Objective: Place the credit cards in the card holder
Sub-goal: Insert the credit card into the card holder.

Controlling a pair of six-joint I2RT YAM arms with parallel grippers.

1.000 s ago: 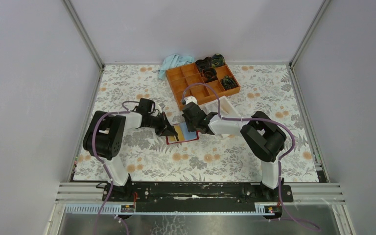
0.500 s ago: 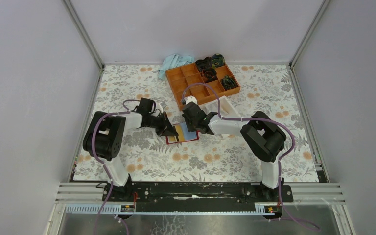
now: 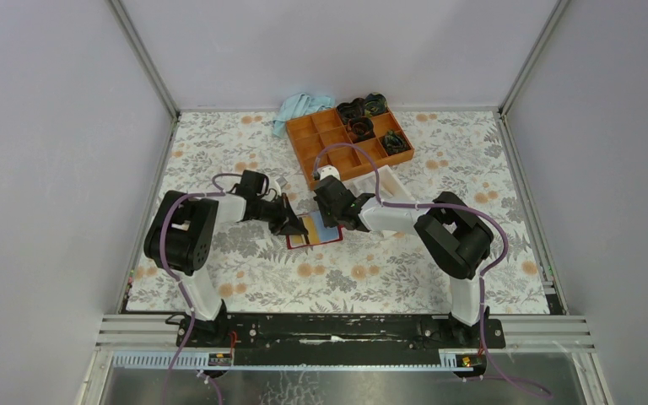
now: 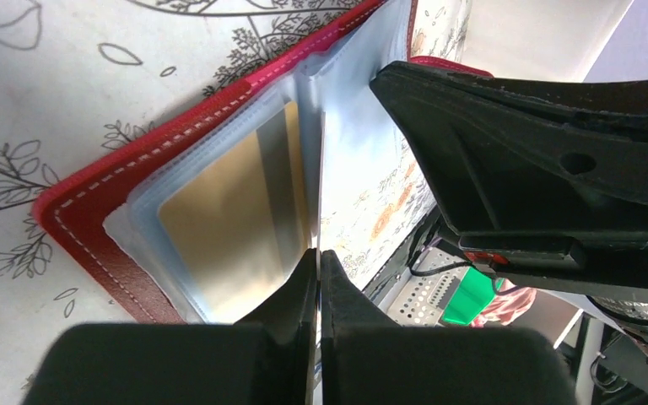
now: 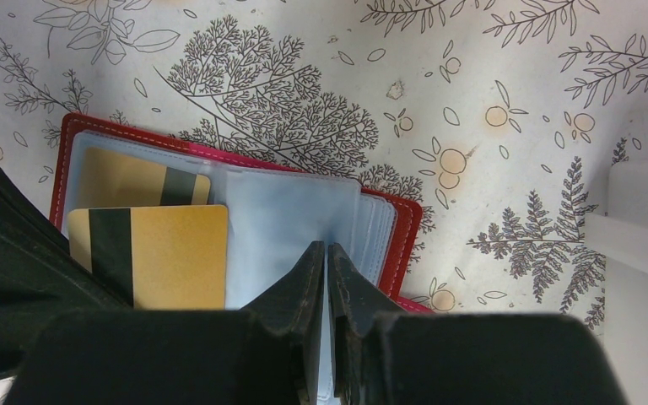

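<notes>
Top external view shows almost nothing moved this past second: left gripper (image 4: 318,256) stays shut, right gripper (image 5: 327,250) stays nipped on a clear sleeve of the open card holder (image 5: 401,232) on the tabletop (image 3: 388,278), gold credit cards (image 5: 177,253) at its left page, so insertion seems paused.

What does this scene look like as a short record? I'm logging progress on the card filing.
holder: red folding card holder, lying open on the floral table between the two arms
cards: two gold rectangular cards with dark stripes, overlapping at the holder's left side; the upper one looks to be under clear plastic
left fingers: shut on a gold card, held over the holder
right fingers: nearly shut, apparently pinching a clear sleeve page
other cards: none visible outside the holder
</notes>
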